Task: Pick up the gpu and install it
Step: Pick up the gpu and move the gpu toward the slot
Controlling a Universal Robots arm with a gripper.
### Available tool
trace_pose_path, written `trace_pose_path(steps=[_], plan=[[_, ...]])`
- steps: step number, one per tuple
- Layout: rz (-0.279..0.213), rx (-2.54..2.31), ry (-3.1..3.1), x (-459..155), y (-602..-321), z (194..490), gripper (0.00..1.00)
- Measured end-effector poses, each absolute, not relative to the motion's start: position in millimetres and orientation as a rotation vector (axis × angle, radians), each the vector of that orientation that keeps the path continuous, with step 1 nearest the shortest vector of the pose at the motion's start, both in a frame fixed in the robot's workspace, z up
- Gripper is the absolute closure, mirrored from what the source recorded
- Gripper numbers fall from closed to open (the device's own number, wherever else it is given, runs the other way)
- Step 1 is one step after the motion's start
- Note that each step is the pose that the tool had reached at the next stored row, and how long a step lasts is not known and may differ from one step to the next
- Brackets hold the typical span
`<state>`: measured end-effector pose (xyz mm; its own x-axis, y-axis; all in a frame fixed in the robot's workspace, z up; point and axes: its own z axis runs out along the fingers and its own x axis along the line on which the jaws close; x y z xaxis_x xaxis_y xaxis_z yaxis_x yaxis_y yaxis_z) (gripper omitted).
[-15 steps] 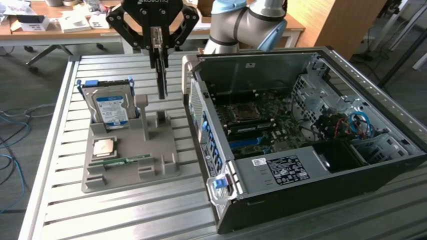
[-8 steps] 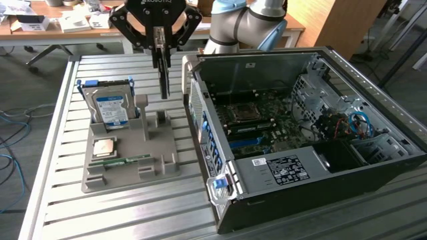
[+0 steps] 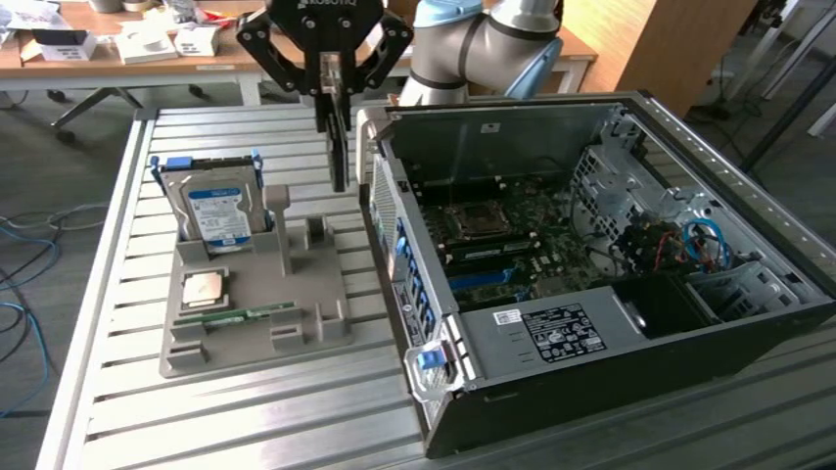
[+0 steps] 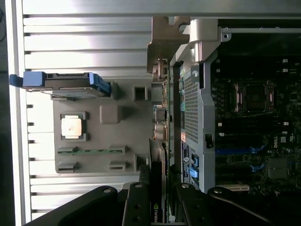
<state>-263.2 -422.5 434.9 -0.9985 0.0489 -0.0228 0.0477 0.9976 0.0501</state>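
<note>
My gripper [image 3: 332, 86] hangs over the slatted metal table, between the grey parts holder and the open computer case. It is shut on the gpu [image 3: 339, 147], a thin dark card that hangs edge-on, straight down from the fingers. In the wrist view the gpu [image 4: 160, 117] runs away from the gripper [image 4: 158, 200] to its silvery bracket [image 4: 164, 44], beside the case's rear wall [image 4: 190, 108]. The card's lower end is above the table, just outside the case. The motherboard [image 3: 503, 230] lies exposed inside the case.
The grey holder [image 3: 249, 328] carries a silver hard drive [image 3: 215, 211] in a blue frame, a processor chip [image 3: 203, 287] and a green memory stick [image 3: 235, 315]. The black case [image 3: 575, 333] fills the exterior view's right. A wooden desk [image 3: 131, 59] with boxes stands behind.
</note>
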Motion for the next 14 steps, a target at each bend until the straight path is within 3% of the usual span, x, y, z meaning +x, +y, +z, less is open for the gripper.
trace_pose_path(steps=[14], plan=[[0.078, 0.075, 3.116, -225.8, -422.5, 434.8, 0.74]])
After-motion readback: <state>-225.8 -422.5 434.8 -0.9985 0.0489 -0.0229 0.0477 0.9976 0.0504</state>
